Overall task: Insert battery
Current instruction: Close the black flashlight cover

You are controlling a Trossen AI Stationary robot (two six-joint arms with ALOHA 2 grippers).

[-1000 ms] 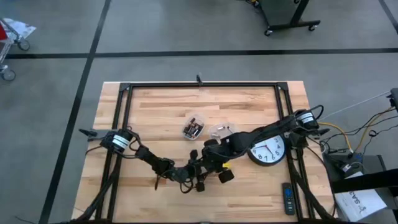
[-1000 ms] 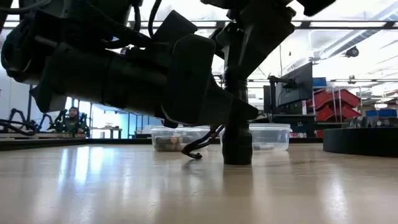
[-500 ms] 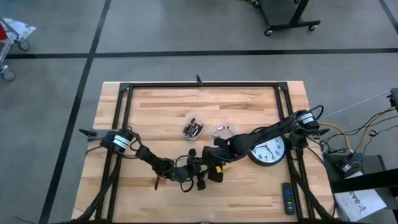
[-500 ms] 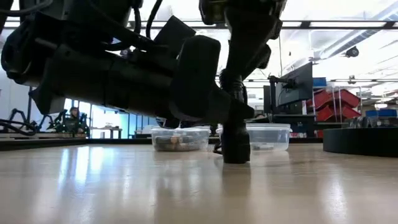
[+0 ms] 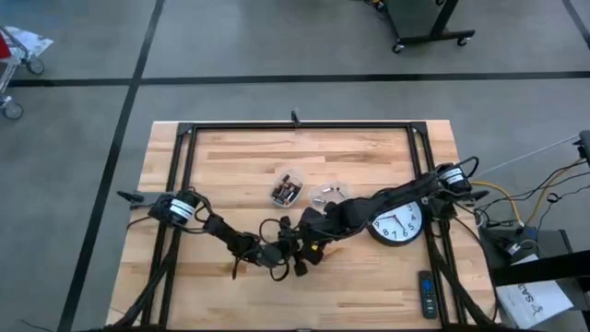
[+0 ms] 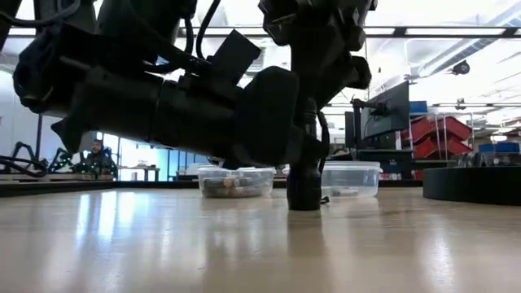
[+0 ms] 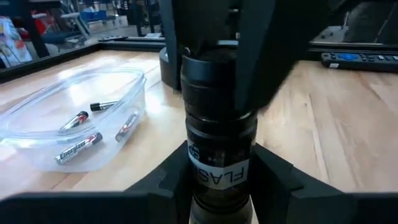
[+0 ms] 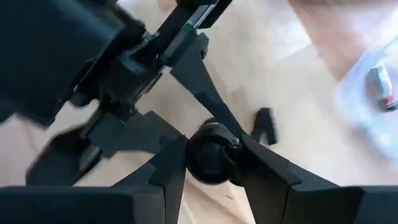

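I have the black flashlight standing upright on the wooden table, long axis vertical, pinched low on its ribbed cylindrical barrel by the left gripper. The right gripper sits directly above, clamped around its round top end. Loose batteries lie beside it in a clear plastic tub.

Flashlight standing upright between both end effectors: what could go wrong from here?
1. Both the left end effector and the right end effector clamp the flashlight; uneven pulling could tip it or twist it loose.
2. The arms crowd together, so they might collide.
3. The batteries lie in their tub; none looks picked yet.
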